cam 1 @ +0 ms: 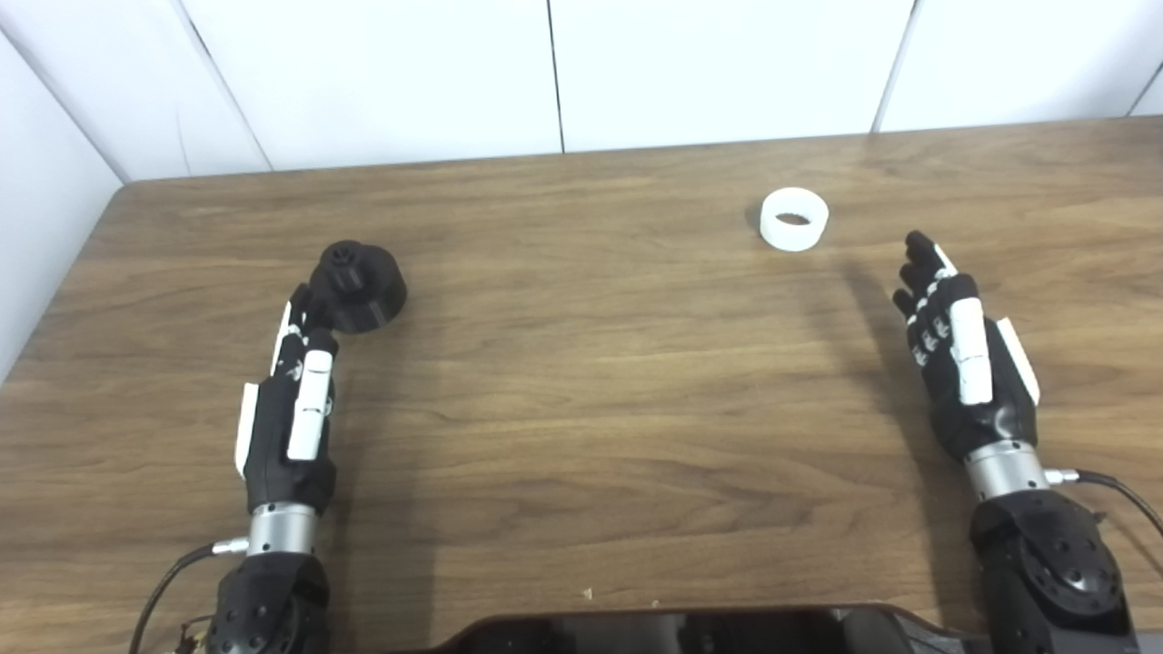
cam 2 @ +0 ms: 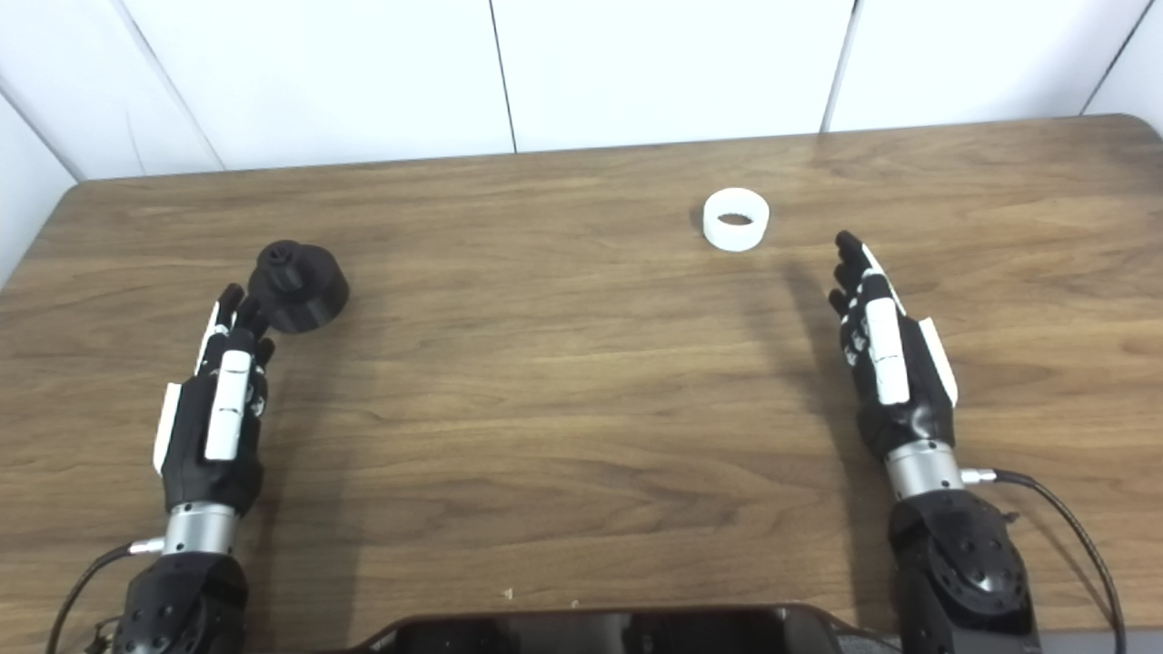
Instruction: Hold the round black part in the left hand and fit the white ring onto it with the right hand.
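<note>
Neither hand holds anything. The left hand lies stretched over the tabletop with its fingers straight and spread a little, the tips just beside or perhaps grazing the near-left edge of the round black part; whether they touch cannot be told from either view. The right hand is likewise extended, its fingers loosely apart and empty, and the white ring stands on the tabletop beyond those fingertips and off to their inner side, near but clearly apart. The likely trouble on the left is a push, not a grasp: the part sits ahead of the fingertips and not between fingers and thumb, so closing or advancing from here could nudge it away or tip it off its flat base. On the right, the ring looks light and smooth and could skid or roll if struck on its wall. Later, a tilted black part would probably make the ring jam crooked on it.
</note>
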`<state>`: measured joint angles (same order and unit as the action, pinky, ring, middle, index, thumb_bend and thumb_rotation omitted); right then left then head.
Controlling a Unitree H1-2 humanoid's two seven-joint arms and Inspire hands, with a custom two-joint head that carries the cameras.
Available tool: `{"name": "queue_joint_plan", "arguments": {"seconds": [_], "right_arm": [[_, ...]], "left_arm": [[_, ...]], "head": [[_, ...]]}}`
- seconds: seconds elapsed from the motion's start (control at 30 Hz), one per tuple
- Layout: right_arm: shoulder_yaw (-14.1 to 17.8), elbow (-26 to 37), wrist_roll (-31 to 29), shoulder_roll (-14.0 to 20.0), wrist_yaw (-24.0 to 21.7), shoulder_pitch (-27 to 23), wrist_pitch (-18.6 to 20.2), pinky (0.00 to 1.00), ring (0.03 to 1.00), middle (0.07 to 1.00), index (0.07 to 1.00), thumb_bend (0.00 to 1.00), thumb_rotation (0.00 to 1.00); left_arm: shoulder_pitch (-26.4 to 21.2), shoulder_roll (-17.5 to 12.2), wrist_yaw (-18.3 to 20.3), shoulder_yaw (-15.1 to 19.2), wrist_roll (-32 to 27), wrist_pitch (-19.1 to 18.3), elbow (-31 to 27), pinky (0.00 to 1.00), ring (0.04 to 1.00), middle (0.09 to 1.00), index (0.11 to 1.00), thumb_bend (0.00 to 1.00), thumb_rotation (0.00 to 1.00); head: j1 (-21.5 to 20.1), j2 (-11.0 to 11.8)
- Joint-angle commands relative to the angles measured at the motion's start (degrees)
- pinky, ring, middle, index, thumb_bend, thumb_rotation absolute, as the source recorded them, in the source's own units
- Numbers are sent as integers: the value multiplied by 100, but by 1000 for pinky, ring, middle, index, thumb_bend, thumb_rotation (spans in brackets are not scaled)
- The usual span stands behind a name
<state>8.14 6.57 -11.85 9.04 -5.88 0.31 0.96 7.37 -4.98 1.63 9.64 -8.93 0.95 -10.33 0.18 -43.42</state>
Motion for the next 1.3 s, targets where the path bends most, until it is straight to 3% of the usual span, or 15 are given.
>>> {"name": "queue_joint_plan", "arguments": {"seconds": [0.0,0.43,0.57,0.63,0.8,0.83,0.87,1.03,1.17,1.27], "right_arm": [[26,72,-23,-48,21,-164,-272,997,998,984,925,560,876],[4,100,15,-59,17,-127,-244,1000,1000,993,932,540,910],[6,85,39,-44,16,-126,-260,1000,1000,991,931,536,913],[13,55,39,-38,14,-132,-281,1000,1000,992,932,542,918],[25,14,16,-29,-3,-144,-306,1000,1000,990,926,555,903],[27,-7,19,-22,-5,-148,-315,1000,1000,990,926,556,903],[29,-22,21,-17,-6,-151,-321,1000,1000,985,924,562,904],[18,-85,42,12,-28,-145,-345,1000,1000,985,927,568,909],[11,-155,-19,28,-68,-135,-365,1000,1000,987,927,573,905],[-4,-161,-11,31,-62,-127,-345,1000,1000,986,932,573,911]], "left_arm": [[26,-59,48,13,-13,295,-80,1000,1000,1000,1000,516,734],[50,-96,141,45,-73,291,-56,1000,1000,1000,1000,518,708],[36,-62,84,55,67,272,-61,1000,1000,1000,1000,490,660],[23,-58,-61,48,372,229,-71,1000,1000,1000,987,522,566],[9,-105,-145,52,621,176,-131,1000,1000,994,981,579,487],[-9,-141,-183,83,691,84,-208,1000,1000,993,981,580,485],[-23,-167,-210,108,744,13,-266,991,988,982,970,606,407],[-190,-577,-233,209,1286,-289,-457,996,997,989,971,729,358],[-318,-908,-209,219,1569,-632,-702,981,998,984,963,802,264],[-415,-1178,-178,200,1876,-960,-825,971,994,980,950,852,261]], "head": [[9,-7],[24,47],[72,78],[96,98],[96,98],[120,131],[120,131],[300,252],[363,297],[376,313]]}}
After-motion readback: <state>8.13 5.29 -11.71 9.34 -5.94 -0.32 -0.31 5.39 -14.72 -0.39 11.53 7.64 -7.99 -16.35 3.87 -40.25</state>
